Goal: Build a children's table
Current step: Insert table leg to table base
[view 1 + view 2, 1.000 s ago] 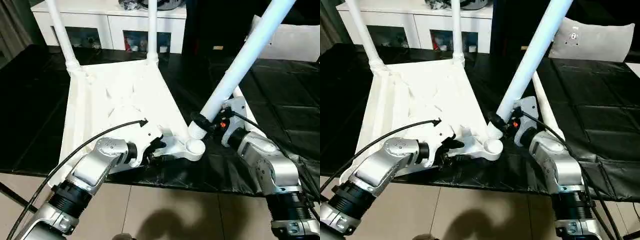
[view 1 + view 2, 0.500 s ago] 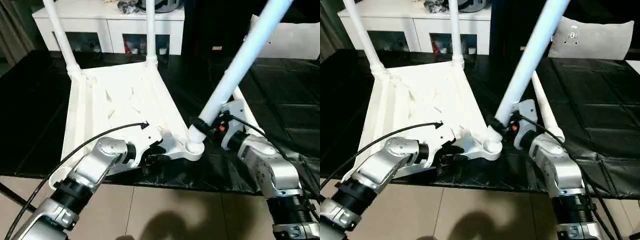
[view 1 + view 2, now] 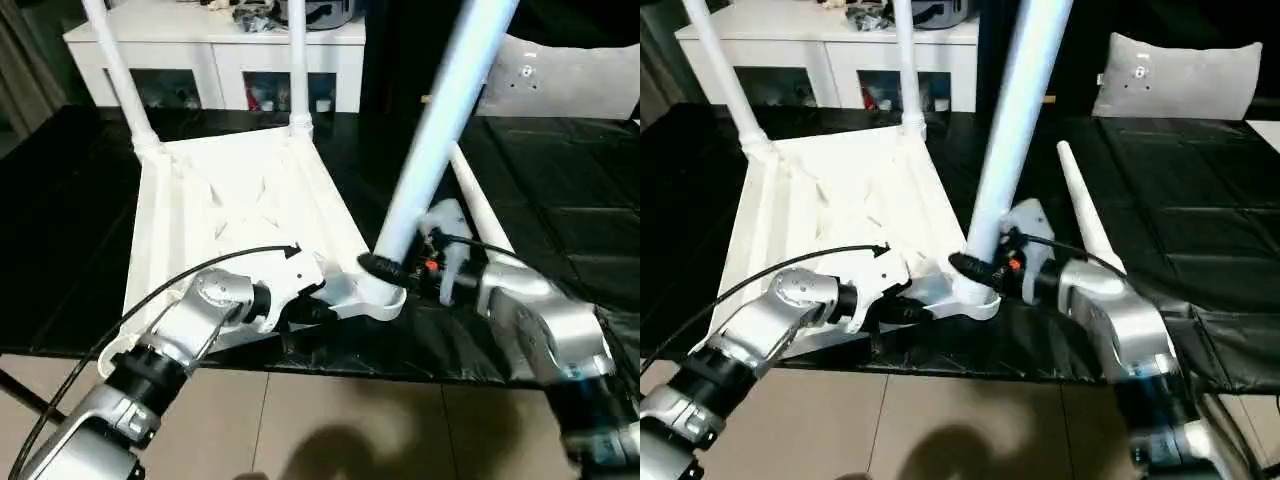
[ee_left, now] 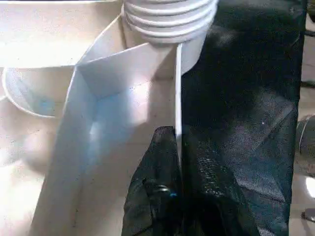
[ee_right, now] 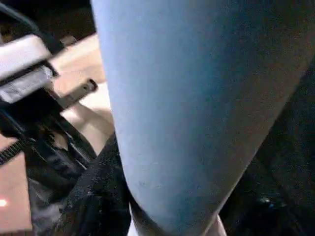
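The children's table top lies upside down on the black cover, ribbed side up. Two white legs stand in its far corners. My right gripper is shut on a third leg just above its lower end. That leg stands steeply, leaning slightly right, with its ribbed end at the near right corner socket. My left gripper is shut on the top's thin near rim beside that socket, one black finger against the wall. A fourth leg lies flat behind my right arm.
A white low cabinet with glass doors stands behind the table. A grey cushion rests at the back right. The black cover ends at the front edge, with tiled floor below.
The held leg has swung from a strong rightward lean to nearly upright over the near right socket. My left gripper has closed on the top's rim.
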